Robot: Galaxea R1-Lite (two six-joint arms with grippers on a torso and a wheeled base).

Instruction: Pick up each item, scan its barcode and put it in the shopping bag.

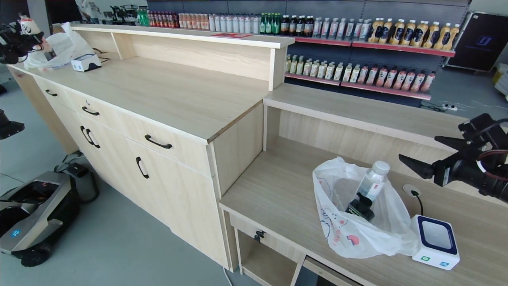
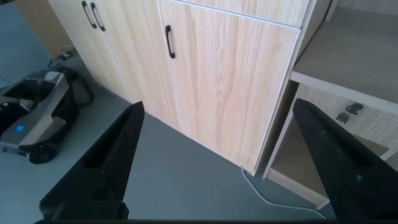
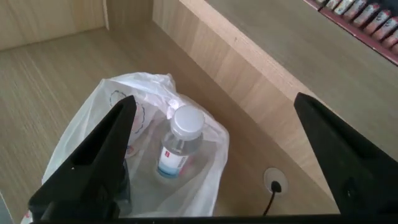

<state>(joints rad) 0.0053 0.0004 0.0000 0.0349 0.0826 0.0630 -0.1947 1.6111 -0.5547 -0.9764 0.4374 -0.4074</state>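
Head view: shopping bag [image 1: 359, 234] set on lower table [image 1: 278, 186], bottle [image 1: 372, 182] lodged inside, cap up, beside dark item [image 1: 360, 207] whose kind cannot be told; scanner [image 1: 435, 241] placed just beside bag. Right wrist view: right claw [image 3: 212, 98] spread wide, empty, held above bag, nothing touched. Left wrist view: left claw [image 2: 217, 104] spread wide, empty, with floor [image 2: 186, 180] and cupboard door [image 2: 230, 74] seen beyond.

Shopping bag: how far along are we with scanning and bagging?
Done: a bottle and a dark item sit inside the shopping bag on the lower counter, beside the scanner. In hand: nothing; the right gripper hangs open above the counter near the bag, and the left gripper is open in front of the cabinet. Left: probably little; whether more items wait cannot be told.
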